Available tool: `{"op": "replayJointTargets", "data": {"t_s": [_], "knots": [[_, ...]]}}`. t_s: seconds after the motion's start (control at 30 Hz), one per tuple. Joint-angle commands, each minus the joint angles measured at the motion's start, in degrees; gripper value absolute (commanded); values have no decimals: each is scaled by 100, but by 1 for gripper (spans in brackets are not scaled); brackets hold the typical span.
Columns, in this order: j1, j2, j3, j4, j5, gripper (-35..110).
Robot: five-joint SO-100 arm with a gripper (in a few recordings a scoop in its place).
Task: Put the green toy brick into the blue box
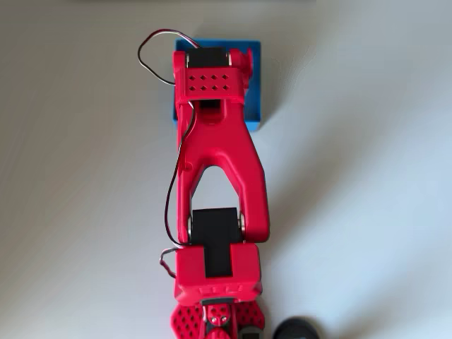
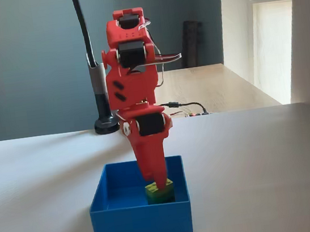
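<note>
Black gooseneck stand (image 2: 102, 94) behind, on white table (image 2: 275, 157).

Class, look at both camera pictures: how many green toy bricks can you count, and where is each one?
1. The green toy brick sits inside the blue box, at the gripper tip in the fixed view. In the overhead view the red arm covers most of the box, so others could be hidden.

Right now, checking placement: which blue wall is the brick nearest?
The right wall in the fixed view; the brick sits beside it, under the pincer.

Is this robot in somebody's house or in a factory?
Probably a room in a home or small office: a plain white table, a wooden desk behind it, and a window with a blind letting daylight in.
</note>
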Motion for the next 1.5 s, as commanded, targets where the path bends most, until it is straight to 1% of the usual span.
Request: {"op": "replayJointTargets", "data": {"t_s": [0.0,0.13,0.23,0.43,0.53,0.67,0.8,1.07,1.23,1.47], "knots": [[9,360,-105,53,-88,28],[97,413,-352,255,-114,26],[0,817,-387,316,-149,24],[-220,1679,-105,308,-141,6],[-360,2039,88,290,0,0],[-466,2540,431,255,378,0],[-431,3103,870,-105,791,0],[-272,4518,2250,-896,1485,0],[-264,5660,3604,-1371,1547,0],[-176,7436,5783,-1758,1345,0]]}}
